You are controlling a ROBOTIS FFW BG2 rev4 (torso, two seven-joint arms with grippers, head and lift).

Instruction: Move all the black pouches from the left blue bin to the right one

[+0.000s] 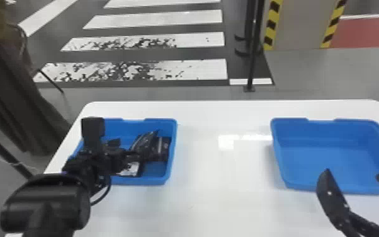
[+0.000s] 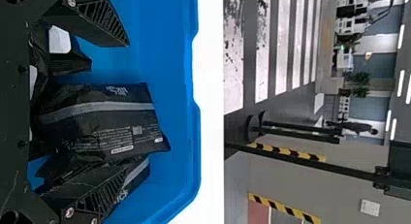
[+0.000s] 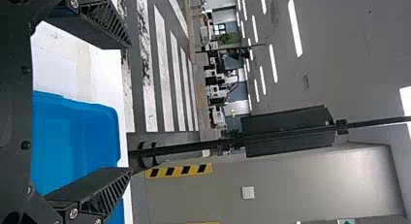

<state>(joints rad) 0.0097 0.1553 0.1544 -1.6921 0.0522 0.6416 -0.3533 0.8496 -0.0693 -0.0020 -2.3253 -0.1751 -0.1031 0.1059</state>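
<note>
My left gripper [image 1: 111, 157] is down in the left blue bin [image 1: 163, 180], beside several black pouches [image 1: 162, 149] heaped toward the bin's right side. In the left wrist view the left gripper [image 2: 129, 105] has its fingers wide apart, with a black pouch [image 2: 114, 124] bearing a grey stripe between them. Another pouch [image 2: 138, 174] lies partly under the lower finger. The right blue bin [image 1: 324, 186] holds nothing. Over its near edge, my right gripper [image 1: 354, 172] stands open; in the right wrist view the right gripper [image 3: 130, 107] has nothing between its fingers, and the bin [image 3: 77, 136] is beyond.
Both bins stand on a white table [image 1: 223, 176] with a wide gap between them. Past its far edge rises a black pole [image 1: 252, 56] on the floor. A person stands beyond the table at the far left.
</note>
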